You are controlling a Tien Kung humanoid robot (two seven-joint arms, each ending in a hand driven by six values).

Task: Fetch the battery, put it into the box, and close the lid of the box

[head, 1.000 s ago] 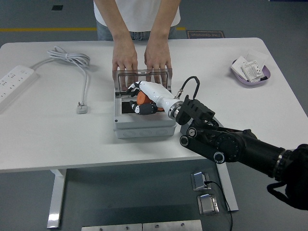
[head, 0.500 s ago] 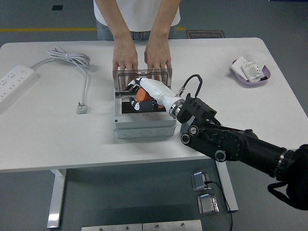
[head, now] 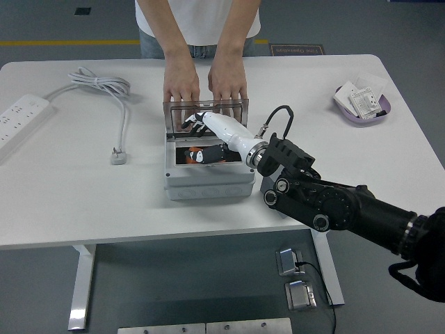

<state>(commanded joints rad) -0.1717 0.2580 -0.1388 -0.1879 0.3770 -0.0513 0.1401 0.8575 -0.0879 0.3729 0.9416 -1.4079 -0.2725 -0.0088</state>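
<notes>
Since a second ago the right hand (head: 201,124) has lifted up and back out of the box (head: 207,167), and the orange thing it was carrying isn't in its grip anymore. Looks like the battery (head: 197,154) is now lying down inside the box, a dark and orange bit on the box floor, just below where the hand hangs. The fingers (head: 189,123) look let go and loosely spread, holding nothing, up close to the clear lid (head: 206,111) at the back of the box. That lid is standing upright, and the person on the far side of the box has both hands (head: 204,89) behind it, I'd guess to keep it propped open and stop the box sliding while the robot works. Makes sense, that hinged lid would probably flop down otherwise. The robot's left arm isn't anywhere I can see. Apart from a grey block right beside the box, everything else is well away from it: a power strip (head: 21,115) with its cable (head: 104,87) off to the box's left on the tabletop (head: 83,202), and a small purple tray (head: 361,104) far off to its right. So my read is the drop is done and closing the lid is what's left, once the person's hands get out of the way.
</notes>
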